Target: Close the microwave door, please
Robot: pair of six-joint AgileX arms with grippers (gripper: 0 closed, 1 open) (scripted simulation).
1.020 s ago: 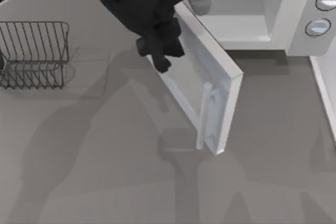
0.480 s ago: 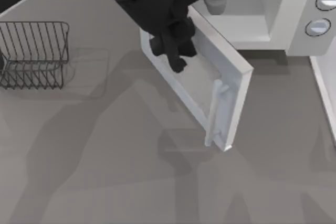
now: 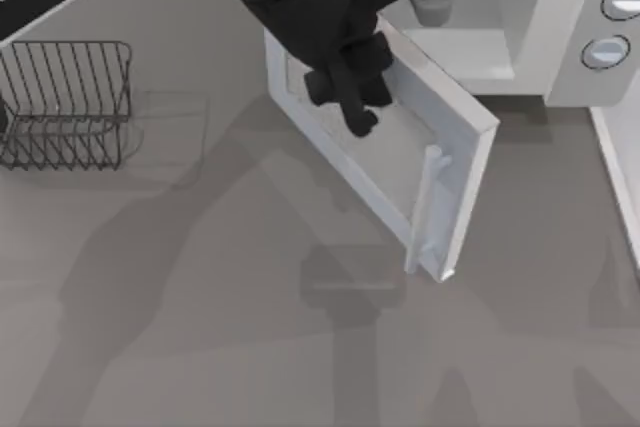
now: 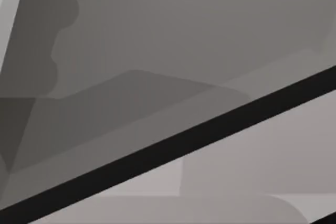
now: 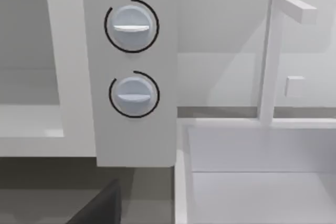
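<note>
**Left arm against the half-open microwave door**

At the top view's left a dark wire rack point(image 3: 65, 102) stands on the grey table point(image 3: 200, 347), well apart from everything else. Moving right, the left arm comes down from the upper edge, and the left gripper point(image 3: 355, 107) lies against the outer face of the microwave door point(image 3: 400, 162), over the part of the grey window nearest the hinge. Its dark fingers point toward the handle side, but whether they are parted or pressed together I cannot tell from above. The door stands partly open, swung out at an angle from the cavity, its free edge toward the table's near side and its pale-blue bar handle point(image 3: 423, 209) on the face turned toward the left. Behind it the microwave point(image 3: 520, 37) sits at the top right, cavity exposed, with two round knobs point(image 3: 606, 50) on its side panel.

The left wrist view gives a close look at grey surfaces crossed by a dark diagonal band point(image 4: 173, 145), which may be the door's dark edge; I cannot say for sure.

The right wrist view looks at the microwave's front from farther right: the two knobs point(image 5: 131, 95) stacked on the panel, part of the cavity beside them, and a white sink-like basin point(image 5: 252, 171) with a faucet point(image 5: 273, 51) beside the oven. Of the right gripper, only a dark edge point(image 5: 100, 208) shows, so its state cannot be told
</note>
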